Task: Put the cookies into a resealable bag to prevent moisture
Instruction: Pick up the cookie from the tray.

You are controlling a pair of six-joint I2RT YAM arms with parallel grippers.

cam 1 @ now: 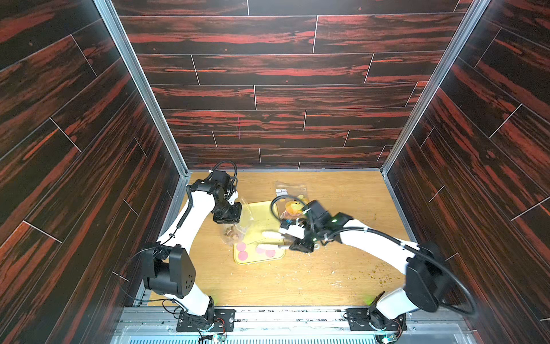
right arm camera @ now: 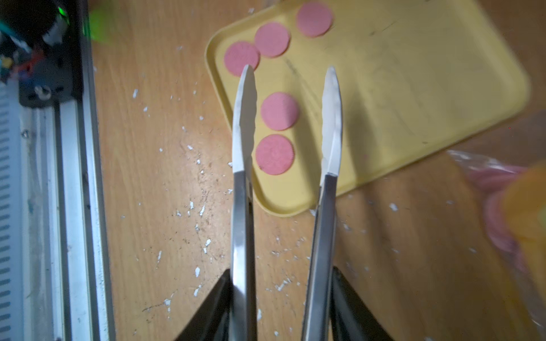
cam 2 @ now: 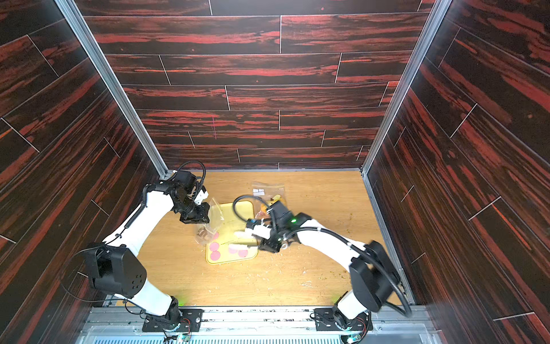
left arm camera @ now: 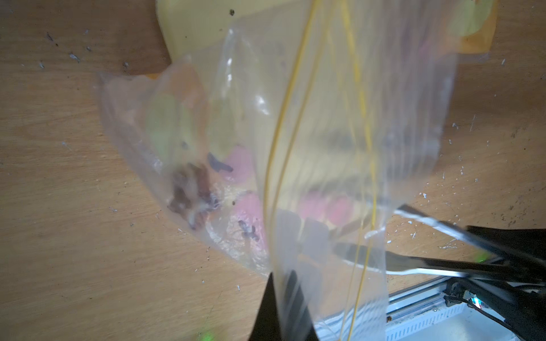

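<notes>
Several pink cookies lie on the yellow tray, toward its near end; in a top view the cookies show there too. My right gripper holds metal tongs. The tongs' arms stand spread above the tray with two cookies between them, gripping none. My left gripper is shut on the rim of a clear resealable bag. The bag hangs over the tray's left edge with a brown picture printed on its lower part. Both arms show in both top views: left gripper, right gripper.
A second clear bag with an orange and pink cartoon printed on it lies behind the tray, beside my right wrist. White crumbs litter the wooden table. Dark wood-pattern walls close in three sides, and a metal rail runs along the front.
</notes>
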